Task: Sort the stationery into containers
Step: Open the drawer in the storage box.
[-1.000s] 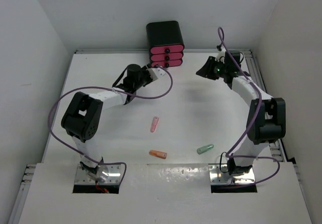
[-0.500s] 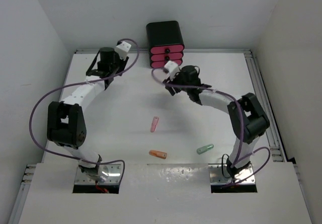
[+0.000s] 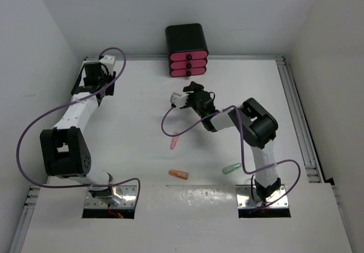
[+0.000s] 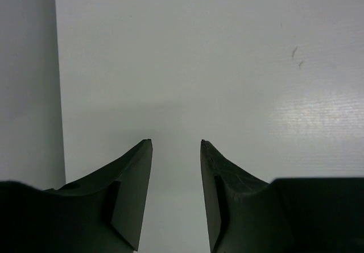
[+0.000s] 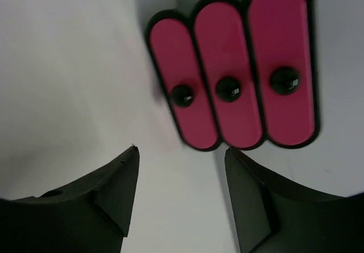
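Observation:
Three sticks of stationery lie on the white table: a pink one [image 3: 174, 143], an orange one [image 3: 178, 174] and a green one [image 3: 231, 168]. The containers are three shut pink drawers [image 3: 187, 63] with dark knobs, stacked in a black box [image 3: 186, 37] at the back wall. My right gripper [image 3: 192, 88] hovers just in front of them, open and empty; its wrist view has the drawers [image 5: 230, 77] just beyond the right gripper [image 5: 181, 149]. My left gripper [image 3: 85, 82] is at the back left corner, well away from all of them. In its own view the left gripper [image 4: 176, 142] is open with nothing between the fingers.
Purple cables [image 3: 187, 129] loop off both arms over the table. The left wall [image 4: 25, 77] stands close to the left gripper. A metal rail [image 3: 296, 102] runs along the table's right edge.
The left gripper has swung from near the drawers out to the back left corner. The right gripper has come from the back right to just in front of the drawers and opened wider.

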Robot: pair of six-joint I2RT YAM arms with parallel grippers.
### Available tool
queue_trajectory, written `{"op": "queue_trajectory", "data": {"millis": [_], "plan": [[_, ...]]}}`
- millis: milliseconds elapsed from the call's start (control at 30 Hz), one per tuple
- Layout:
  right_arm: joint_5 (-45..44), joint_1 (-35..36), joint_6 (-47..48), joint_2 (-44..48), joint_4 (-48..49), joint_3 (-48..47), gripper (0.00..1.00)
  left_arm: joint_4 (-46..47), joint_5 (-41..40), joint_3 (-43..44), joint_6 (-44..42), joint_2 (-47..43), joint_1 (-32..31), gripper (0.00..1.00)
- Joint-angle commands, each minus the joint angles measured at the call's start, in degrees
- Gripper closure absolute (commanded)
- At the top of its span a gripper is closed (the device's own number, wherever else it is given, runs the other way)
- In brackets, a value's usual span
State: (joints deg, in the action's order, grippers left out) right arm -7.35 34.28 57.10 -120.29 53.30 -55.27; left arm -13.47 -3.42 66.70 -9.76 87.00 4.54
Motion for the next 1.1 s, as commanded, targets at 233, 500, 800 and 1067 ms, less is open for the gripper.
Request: {"op": "queue_trajectory", "data": {"millis": [233, 500, 800, 1067], "plan": [[6.65, -3.61, 18.65, -11.97, 22.10, -4.58, 0.48, 0.21, 1.22, 3.61, 4.13, 2.98, 0.91, 0.56], [6.21, -5.36, 18.75, -15.76, 20.79, -8.19, 0.47, -1.11, 1.93, 9.93, 5.54, 9.93, 1.62, 0.57], [6.39, -7.21, 16.47, -20.68, 21.67, -13.81, 0.48, -2.52, 2.89, 13.54, 7.56, 15.03, 2.06, 0.58], [7.09, -8.00, 15.41, -26.40, 19.65, -21.54, 0.48, -4.01, 3.16, 17.06, 7.83, 18.20, 1.88, 0.59]]}}
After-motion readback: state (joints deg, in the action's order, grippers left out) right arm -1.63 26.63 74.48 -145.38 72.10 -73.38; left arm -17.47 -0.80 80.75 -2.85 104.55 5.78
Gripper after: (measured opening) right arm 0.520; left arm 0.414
